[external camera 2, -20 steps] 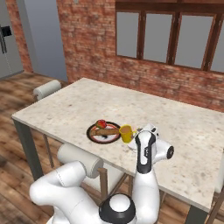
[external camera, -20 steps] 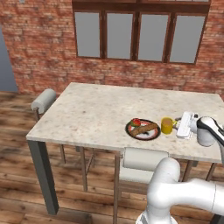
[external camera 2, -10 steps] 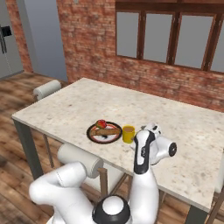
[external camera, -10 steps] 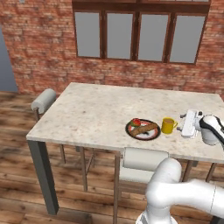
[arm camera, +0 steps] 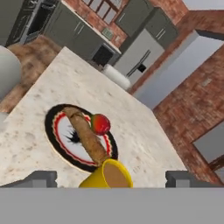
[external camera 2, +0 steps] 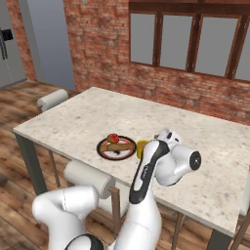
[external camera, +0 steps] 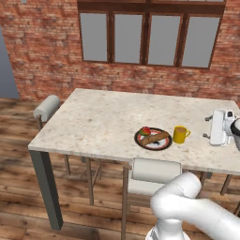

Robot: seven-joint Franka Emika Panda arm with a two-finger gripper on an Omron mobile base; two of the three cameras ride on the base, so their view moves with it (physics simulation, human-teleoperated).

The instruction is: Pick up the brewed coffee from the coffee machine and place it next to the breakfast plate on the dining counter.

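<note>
In your right base view the arm covers most of the brewed coffee (external camera 2: 141, 146); you get just a yellow sliver by the breakfast plate (external camera 2: 116, 147). In the hand view the mug's lower half is cut off at the bottom edge, w/ the round rim, brown liquid and part of the yellow side showing. The gripper (external camera: 206, 127) sits at the frame's right edge in the left base view, partly cut off. The claw is spread wide, nothing in it: both dark tips (arm camera: 40, 178) stand well apart, mug between them but untouched. The mug stands upright on the dining counter (external camera: 98, 123), just beside the plate, handle pointing away from it. The counter top is beige speckled stone; the plate is round w/ a dark rim and holds one long brown piece and a red-green piece.
</note>
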